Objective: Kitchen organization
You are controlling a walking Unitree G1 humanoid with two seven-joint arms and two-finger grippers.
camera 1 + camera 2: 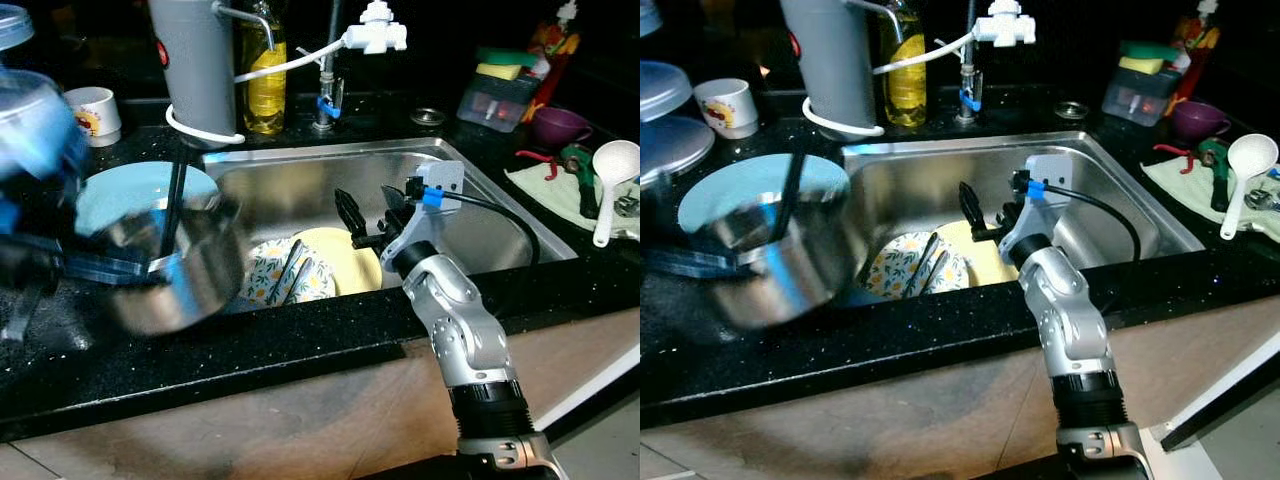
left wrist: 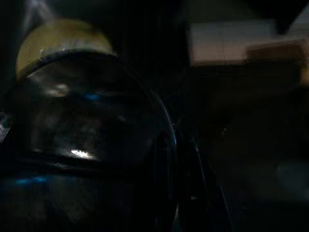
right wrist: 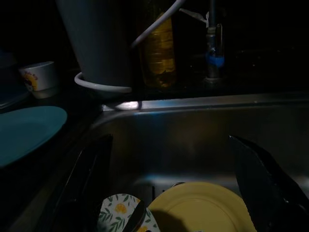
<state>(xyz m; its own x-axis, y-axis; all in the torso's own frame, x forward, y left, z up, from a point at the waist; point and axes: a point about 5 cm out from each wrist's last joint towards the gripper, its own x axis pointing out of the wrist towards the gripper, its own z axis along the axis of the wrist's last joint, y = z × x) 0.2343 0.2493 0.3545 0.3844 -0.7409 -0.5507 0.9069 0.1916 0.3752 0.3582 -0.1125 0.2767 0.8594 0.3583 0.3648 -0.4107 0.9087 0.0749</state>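
A steel pot (image 1: 175, 270) hangs blurred above the left counter beside the sink (image 1: 300, 185). My left gripper (image 1: 172, 225) is shut on its rim, with one black finger reaching down inside. The left wrist view is dark and shows the pot's rim (image 2: 159, 125) close up. My right gripper (image 1: 372, 215) hovers open over the sink, its fingers (image 3: 89, 183) wide apart with nothing between them. Below it lie a yellow plate (image 3: 200, 208) and a floral plate (image 1: 270, 275) with dark utensils across it. A light blue plate (image 1: 125, 195) rests on the counter behind the pot.
Behind the sink stand a grey cylinder (image 1: 195, 65), a yellow oil bottle (image 1: 265, 75) and the tap (image 1: 325, 95). A white cup (image 1: 95, 112) sits at the far left. On the right are a sponge box (image 1: 498, 95), a purple bowl (image 1: 558, 125) and a white ladle (image 1: 610, 175).
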